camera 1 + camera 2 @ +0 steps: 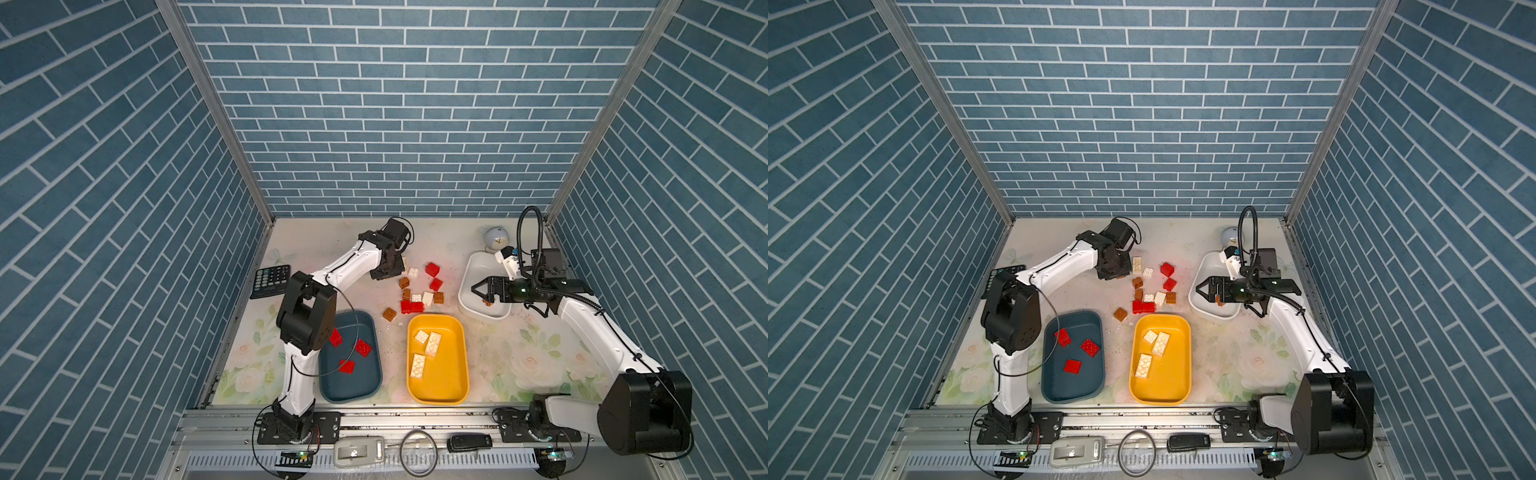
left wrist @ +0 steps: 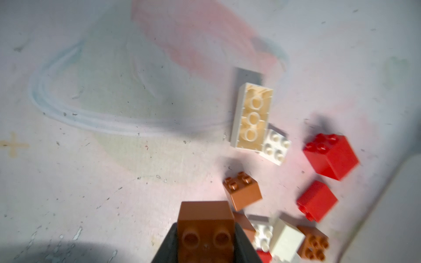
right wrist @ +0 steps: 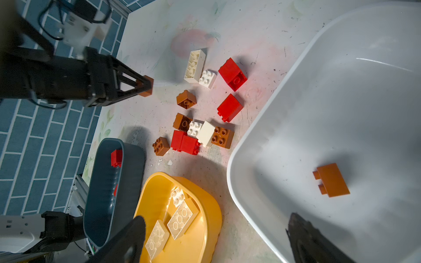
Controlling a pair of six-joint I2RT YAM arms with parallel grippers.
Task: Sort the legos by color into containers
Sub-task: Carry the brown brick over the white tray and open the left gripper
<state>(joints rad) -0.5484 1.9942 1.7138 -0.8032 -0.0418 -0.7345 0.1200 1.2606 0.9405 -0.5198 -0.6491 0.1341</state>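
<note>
Left gripper [image 3: 143,86] is clamped on a brown brick [image 2: 206,230], just off the upper left edge of the loose legos [image 1: 416,297] at mid-frame in both top views. That brick does not touch the floral mat [image 1: 519,357]. At the far left of the frame a black calculator [image 1: 272,281] lies by the wall, well apart from the bricks. Lower left, the teal tray [image 1: 357,384] holds three red bricks [image 1: 363,348], and the left arm's black elbow [image 1: 307,307] covers the tray's upper left corner from above. A lone brown piece [image 1: 389,314] sits on the mat between the upper ends of the teal tray and the yellow tray [image 1: 451,374]. Above it the loose pile mixes red, cream and brown, with several pieces touching. The yellow tray, at lower centre, holds three cream bricks [image 1: 433,344]. Right of the pile, the white tray [image 1: 478,262] holds one brown block [image 3: 331,180] lying on its side. The right gripper [image 1: 476,288] hangs over this tray with its jaws wide apart and nothing between them, hiding most of that block in the top views. A grey ball [image 1: 496,239] stands just beyond the tray, upper right.
</note>
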